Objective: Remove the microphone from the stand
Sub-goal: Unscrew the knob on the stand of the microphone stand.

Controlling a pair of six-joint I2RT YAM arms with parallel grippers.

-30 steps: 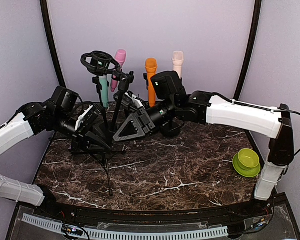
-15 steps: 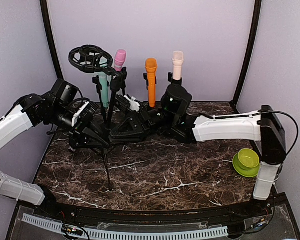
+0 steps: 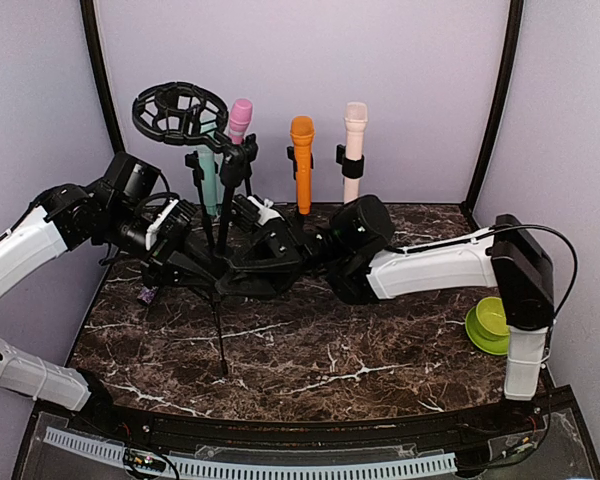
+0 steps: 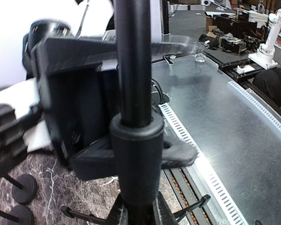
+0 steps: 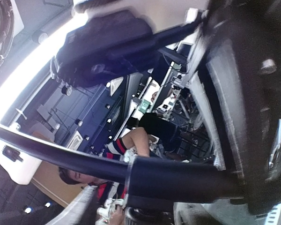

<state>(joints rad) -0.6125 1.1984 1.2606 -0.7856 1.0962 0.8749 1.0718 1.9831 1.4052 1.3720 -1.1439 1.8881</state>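
Note:
A black tripod stand (image 3: 217, 318) leans left, and the ring mount (image 3: 180, 110) at its top looks empty. My left gripper (image 3: 198, 266) is shut on the stand's pole (image 4: 131, 70) just below a thick collar (image 4: 136, 159). Beside the same pole, facing the left gripper, my right gripper (image 3: 268, 262) stands open. In the left wrist view its two black fingers (image 4: 131, 157) sit far apart behind the pole. The pole (image 5: 178, 180) crosses the right wrist view. A pink-headed microphone (image 3: 240, 115) sits in a clip just behind the stand.
An orange microphone (image 3: 301, 165) and a cream one (image 3: 355, 135) stand upright along the back wall. A teal handle (image 3: 209, 185) shows under the ring. A green bowl (image 3: 493, 322) sits at the right edge. A small purple object (image 3: 146, 296) lies near the left arm.
The right gripper has risen slightly and stayed by the stand, and its jaws have opened. The stand's top has swung left and slightly up. The left gripper keeps its hold.

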